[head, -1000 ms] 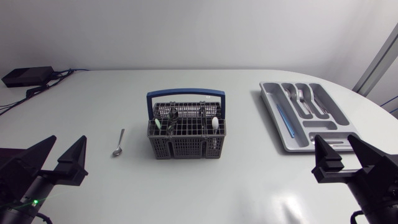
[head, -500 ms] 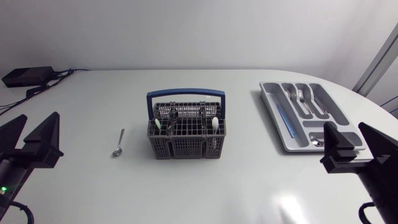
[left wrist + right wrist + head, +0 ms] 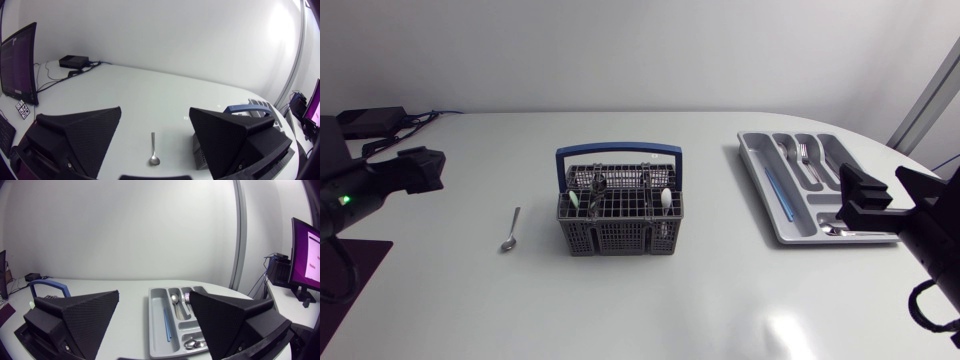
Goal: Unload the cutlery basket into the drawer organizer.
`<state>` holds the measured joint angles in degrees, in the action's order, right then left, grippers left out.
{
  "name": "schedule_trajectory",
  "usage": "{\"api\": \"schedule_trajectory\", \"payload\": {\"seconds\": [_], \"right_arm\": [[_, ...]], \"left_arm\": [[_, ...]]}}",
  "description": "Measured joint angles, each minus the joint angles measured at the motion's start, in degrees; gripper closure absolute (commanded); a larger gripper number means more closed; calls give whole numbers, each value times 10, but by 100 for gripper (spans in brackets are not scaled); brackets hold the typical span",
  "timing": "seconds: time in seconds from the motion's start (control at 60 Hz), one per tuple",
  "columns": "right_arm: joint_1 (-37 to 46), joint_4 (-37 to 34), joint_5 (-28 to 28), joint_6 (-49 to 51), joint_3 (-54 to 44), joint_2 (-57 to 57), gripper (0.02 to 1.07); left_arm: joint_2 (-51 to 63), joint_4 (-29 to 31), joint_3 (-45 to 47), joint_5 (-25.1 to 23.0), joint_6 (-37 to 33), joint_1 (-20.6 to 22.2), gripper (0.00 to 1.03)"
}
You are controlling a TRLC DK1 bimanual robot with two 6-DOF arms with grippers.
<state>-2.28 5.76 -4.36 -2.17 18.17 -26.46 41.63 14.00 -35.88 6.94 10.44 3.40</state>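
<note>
Grey plastic mesh forms the cutlery basket (image 3: 620,237), which stands upright on the middle of the white table (image 3: 650,300) with its blue handle (image 3: 618,152) arched over the far side. Several pieces of cutlery stand in its compartments, among them a white-handled piece (image 3: 665,198) toward the right end and a pale green one (image 3: 575,198) toward the left. Well apart, on the right side of the table, lies the grey drawer organizer (image 3: 752,165). It holds forks (image 3: 804,155) in a long compartment, a blue-handled piece (image 3: 775,185) in the long compartment nearest the basket, and a spoon in the cross compartment at its near end. A single loose spoon (image 3: 510,230) lies flat on the table left of the basket, clear of it.

The left gripper (image 3: 155,110) sits at the table's left edge, its wedge fingers spread wide with nothing between them; the loose spoon lies ahead of it. The right gripper (image 3: 154,293) hangs just beside the organizer's near end, fingers likewise spread and holding nothing, with the organizer ahead of it.
</note>
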Motion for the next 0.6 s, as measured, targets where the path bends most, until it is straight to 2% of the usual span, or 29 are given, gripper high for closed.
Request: {"api": "schedule_trajectory", "payload": {"seconds": [0.283, 0.6], "right_arm": [[-6, -68, -1, -11, 65, -75, 6], [-11, -247, -2, -19, 191, -209, 6]], "left_arm": [[167, 133, -124, 11, 3, 31, 6], [383, 276, -267, 8, 3, 39, 4]]}}
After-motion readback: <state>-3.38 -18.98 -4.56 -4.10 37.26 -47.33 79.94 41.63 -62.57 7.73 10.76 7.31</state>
